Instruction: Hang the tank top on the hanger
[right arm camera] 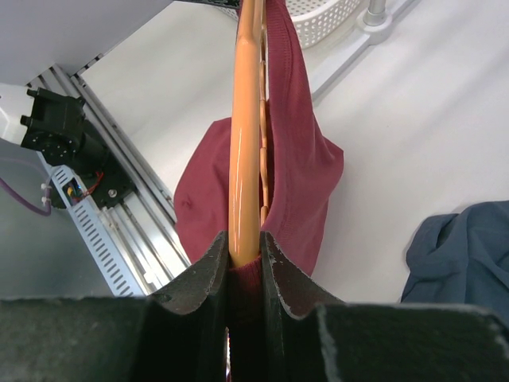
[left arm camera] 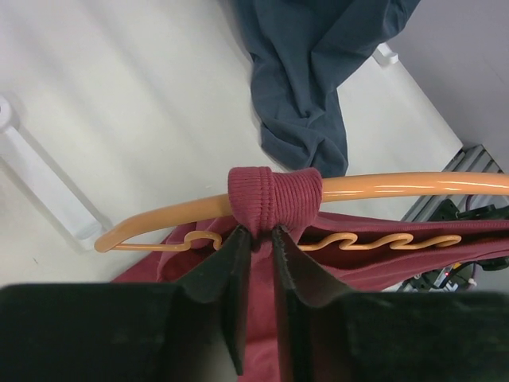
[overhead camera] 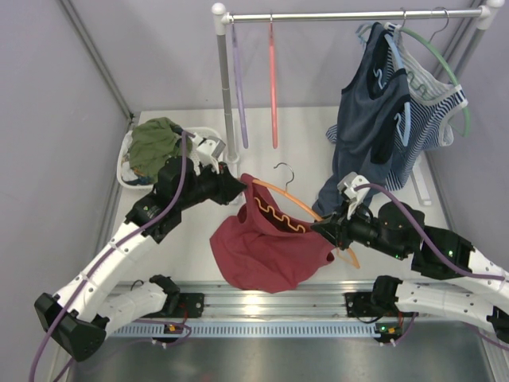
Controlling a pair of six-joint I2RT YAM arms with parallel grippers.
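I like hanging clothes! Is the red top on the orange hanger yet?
Yes. Both straps wrap over the hanger; the rest of the tank top sags below.

The top camera looks down from high behind the near edge over the whole desk [overhead camera: 310,151], while wrist cameras peer closely past the left gripper [left arm camera: 260,235] and right gripper [right arm camera: 243,239] at one shared hanger [left arm camera: 398,185].

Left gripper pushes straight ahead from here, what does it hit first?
The tank top strap looped over the orange hanger, right at its jaws; the navy top lies beyond, depth unclear.
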